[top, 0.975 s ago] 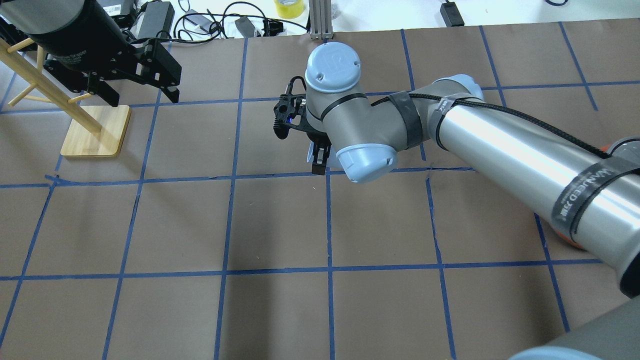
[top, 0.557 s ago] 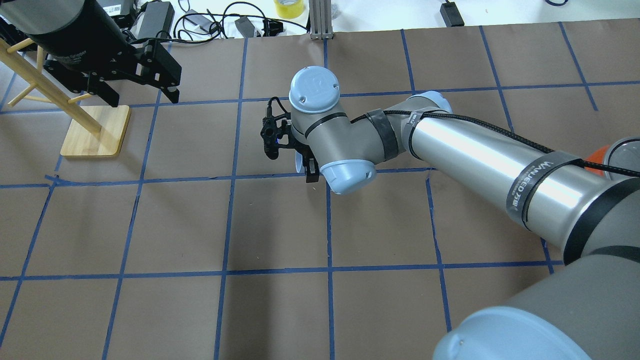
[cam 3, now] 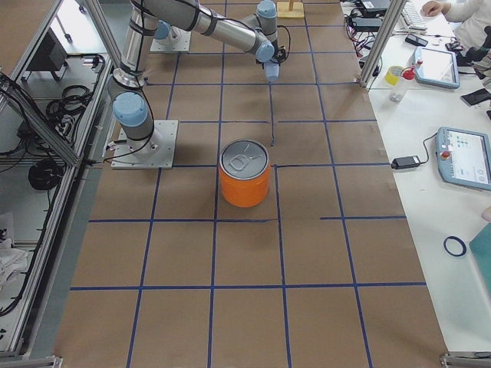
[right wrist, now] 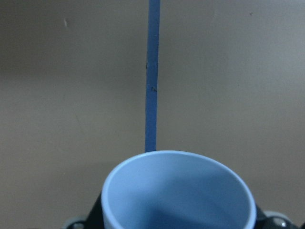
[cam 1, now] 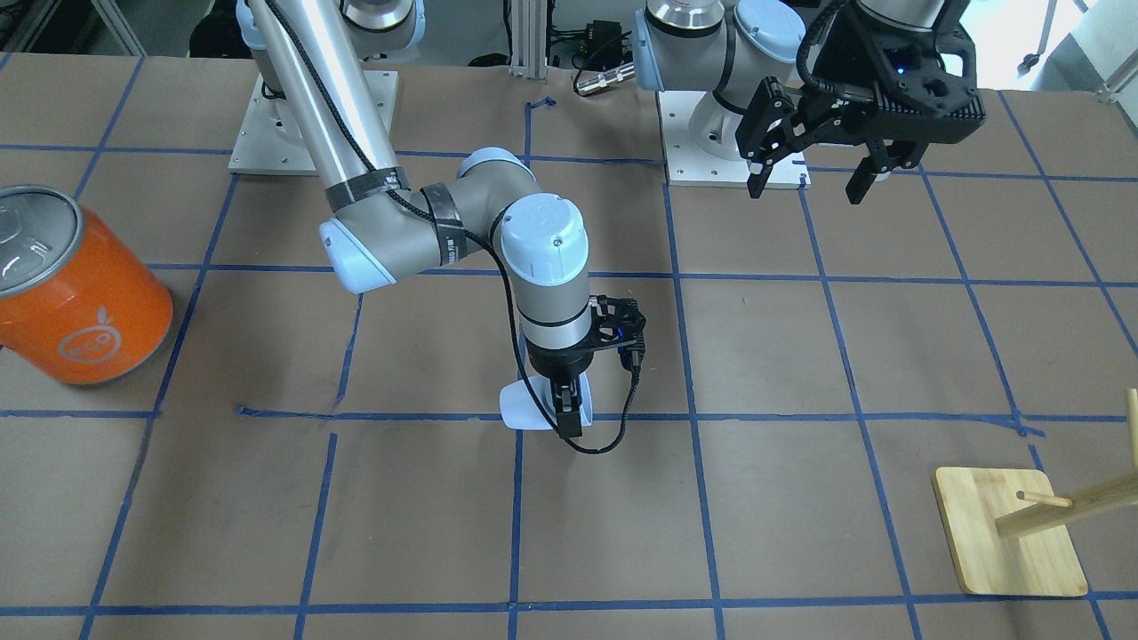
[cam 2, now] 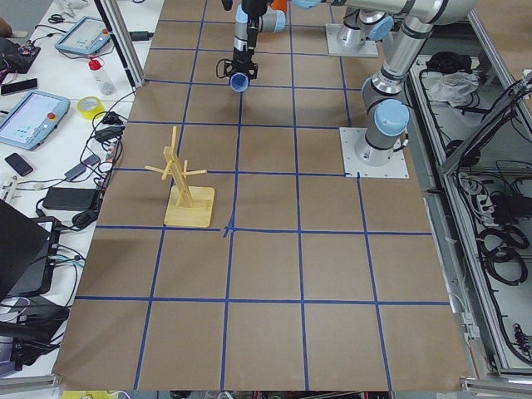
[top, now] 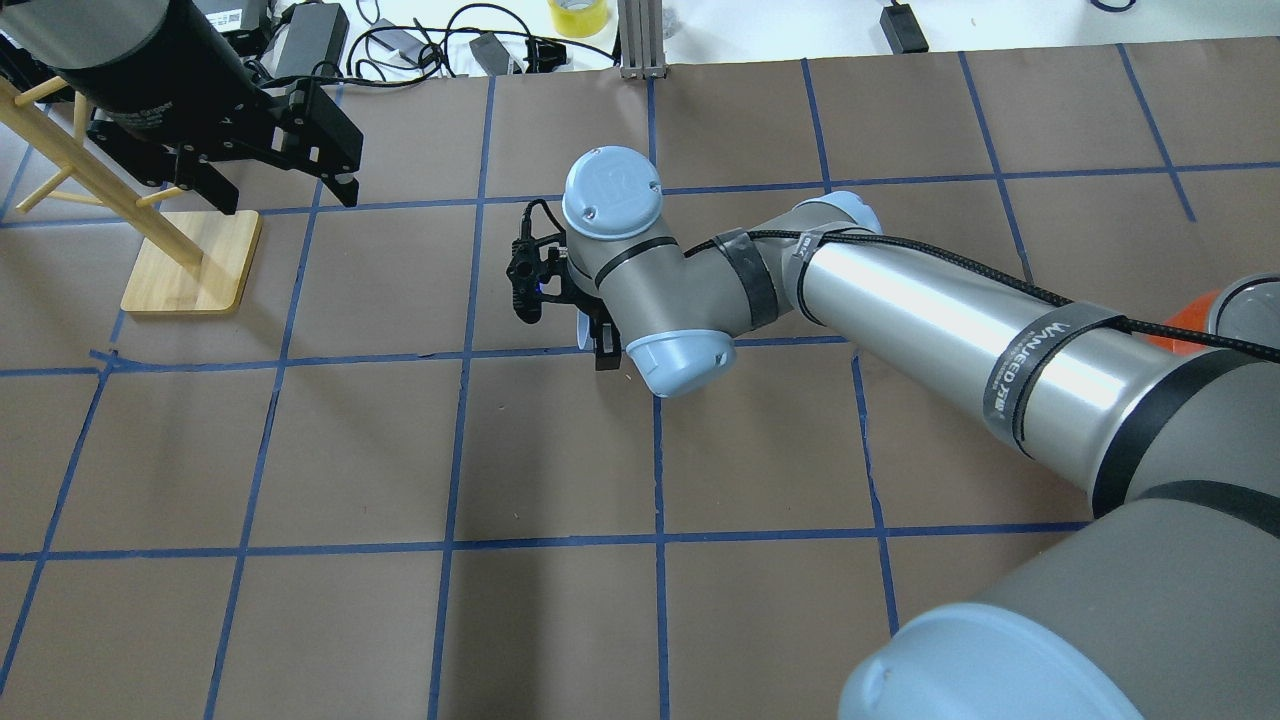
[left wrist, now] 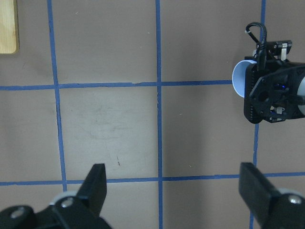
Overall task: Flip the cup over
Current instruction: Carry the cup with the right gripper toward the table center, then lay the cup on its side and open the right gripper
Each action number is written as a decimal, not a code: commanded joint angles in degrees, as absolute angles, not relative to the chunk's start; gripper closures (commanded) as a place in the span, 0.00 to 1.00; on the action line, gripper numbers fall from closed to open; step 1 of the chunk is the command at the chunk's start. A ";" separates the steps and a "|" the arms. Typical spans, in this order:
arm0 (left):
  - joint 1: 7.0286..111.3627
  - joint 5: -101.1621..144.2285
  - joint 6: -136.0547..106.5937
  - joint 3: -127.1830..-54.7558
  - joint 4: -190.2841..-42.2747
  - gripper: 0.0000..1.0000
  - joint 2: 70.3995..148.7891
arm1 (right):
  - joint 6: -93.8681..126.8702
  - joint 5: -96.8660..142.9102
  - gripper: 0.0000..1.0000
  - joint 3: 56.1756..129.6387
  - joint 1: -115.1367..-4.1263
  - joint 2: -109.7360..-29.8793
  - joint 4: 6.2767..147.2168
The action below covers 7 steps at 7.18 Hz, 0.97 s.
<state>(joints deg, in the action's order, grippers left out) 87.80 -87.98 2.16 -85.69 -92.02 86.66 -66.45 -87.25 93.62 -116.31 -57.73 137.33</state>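
Okay, front view: right tool [cam 1: 569, 412] is clenched on the cup [cam 1: 523, 416], which lies tilted sideways between its fingers, low over the counter [cam 1: 800, 356]. I'd finish the wrist roll first and release only once the cup sits flat. Left tool [cam 1: 805, 182] is spread, holding nothing, well apart. Right wrist view: cup interior is empty. Right side view: orange can [cam 3: 245, 188] has a closed top, contents unknown.

Pale blue cup [cam 1: 520, 416], orange silver-topped can [cam 1: 84, 311]; brown table [cam 1: 889, 356], blue tape grid
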 commanded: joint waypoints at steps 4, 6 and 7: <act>87.80 -87.98 2.20 -85.69 -92.02 0.00 86.66 | -64.86 -87.37 1.00 92.63 -116.98 -55.90 137.81; 87.80 -87.98 2.20 -85.69 -91.93 0.00 86.66 | -63.72 -87.19 0.94 92.55 -116.98 -54.85 138.07; 87.80 -87.98 2.20 -85.78 -91.93 0.00 86.66 | -63.02 -86.67 0.82 92.55 -116.98 -54.67 138.25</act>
<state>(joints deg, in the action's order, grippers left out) 87.80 -87.98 2.20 -85.71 -91.96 86.66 -63.58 -87.10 92.59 -116.98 -54.98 138.02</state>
